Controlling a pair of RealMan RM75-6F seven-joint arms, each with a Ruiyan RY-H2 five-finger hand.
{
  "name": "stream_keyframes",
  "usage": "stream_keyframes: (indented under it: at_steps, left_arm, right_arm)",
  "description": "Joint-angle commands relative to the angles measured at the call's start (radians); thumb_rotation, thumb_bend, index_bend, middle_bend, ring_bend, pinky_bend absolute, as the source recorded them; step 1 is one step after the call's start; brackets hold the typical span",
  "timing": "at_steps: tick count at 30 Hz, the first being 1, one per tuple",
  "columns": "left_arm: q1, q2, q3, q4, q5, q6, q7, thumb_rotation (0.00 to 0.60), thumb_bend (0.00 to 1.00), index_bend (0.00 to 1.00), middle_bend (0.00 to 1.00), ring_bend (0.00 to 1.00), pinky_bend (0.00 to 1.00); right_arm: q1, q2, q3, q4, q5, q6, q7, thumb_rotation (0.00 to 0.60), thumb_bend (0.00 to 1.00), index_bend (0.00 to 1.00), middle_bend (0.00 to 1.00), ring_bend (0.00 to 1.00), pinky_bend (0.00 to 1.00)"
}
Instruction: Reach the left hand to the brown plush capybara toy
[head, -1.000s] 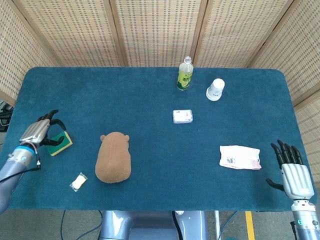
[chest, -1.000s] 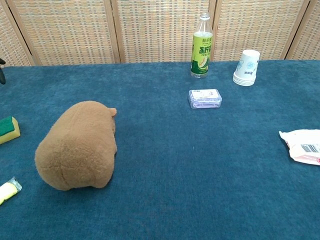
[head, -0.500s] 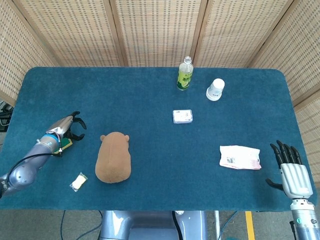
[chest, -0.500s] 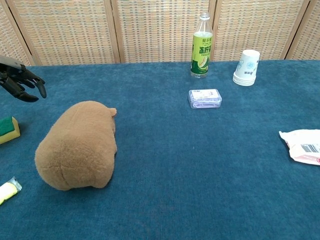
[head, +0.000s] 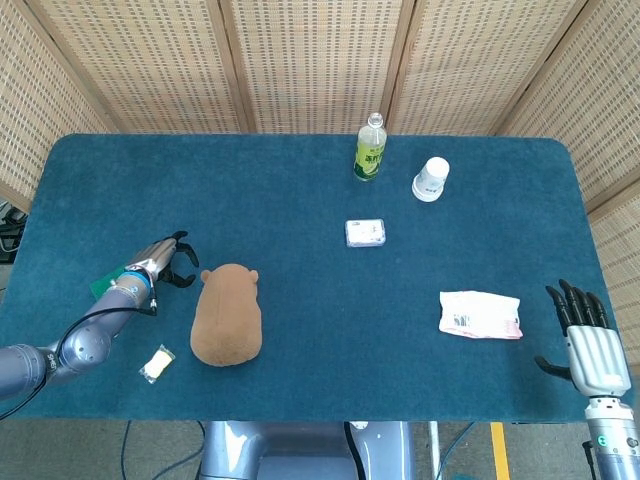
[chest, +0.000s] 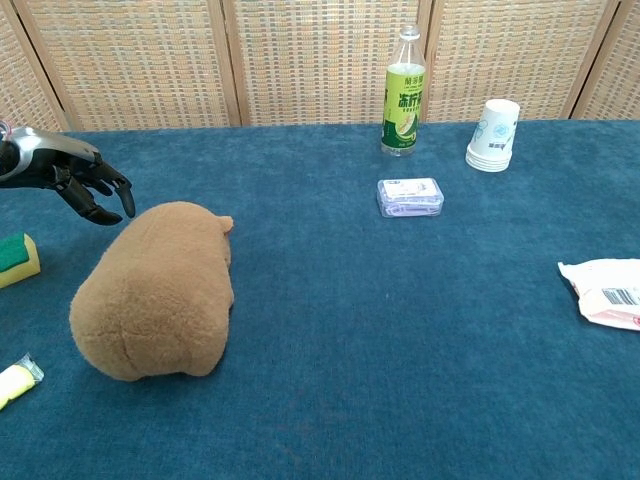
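The brown plush capybara (head: 227, 314) (chest: 160, 290) lies on the blue table, left of the middle, its head pointing away from me. My left hand (head: 165, 260) (chest: 75, 180) hovers just left of the toy's head, fingers apart and curved downward, holding nothing and a small gap short of the plush. My right hand (head: 583, 340) stays at the table's front right corner, fingers spread and empty; the chest view does not show it.
A green-and-yellow sponge (chest: 17, 258) lies under the left forearm, a small yellow packet (head: 156, 363) in front of it. A green bottle (head: 370, 148), white cups (head: 431, 179), a small wrapped pack (head: 365, 232) and a white pouch (head: 480, 314) lie further right.
My left hand has moved right, from over the sponge to just beside the capybara's head. The right hand has not moved noticeably.
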Motion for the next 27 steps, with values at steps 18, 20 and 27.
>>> stream_keyframes:
  at_steps: [18, 20, 27]
  left_arm:
    - [-0.036, -0.042, 0.020, -0.003, 0.002, 0.029, -0.018, 0.600, 0.43, 0.46, 0.00, 0.00, 0.01]
    - [-0.037, -0.047, 0.019, -0.004, 0.007, 0.036, -0.019, 0.600, 0.44, 0.46, 0.00, 0.00, 0.01]
    - [-0.038, -0.061, 0.013, -0.016, 0.022, 0.063, -0.023, 0.600, 0.46, 0.50, 0.00, 0.00, 0.01]
  right_arm:
    - [0.000, 0.006, -0.001, -0.008, 0.000, -0.003, 0.017, 0.600, 0.15, 0.00, 0.00, 0.00, 0.00]
    - [0.001, 0.006, -0.001, -0.008, 0.001, -0.006, 0.017, 0.600, 0.15, 0.00, 0.00, 0.00, 0.00]
    - [0.002, 0.007, -0.004, -0.012, -0.001, -0.009, 0.014, 0.600, 0.15, 0.00, 0.00, 0.00, 0.00]
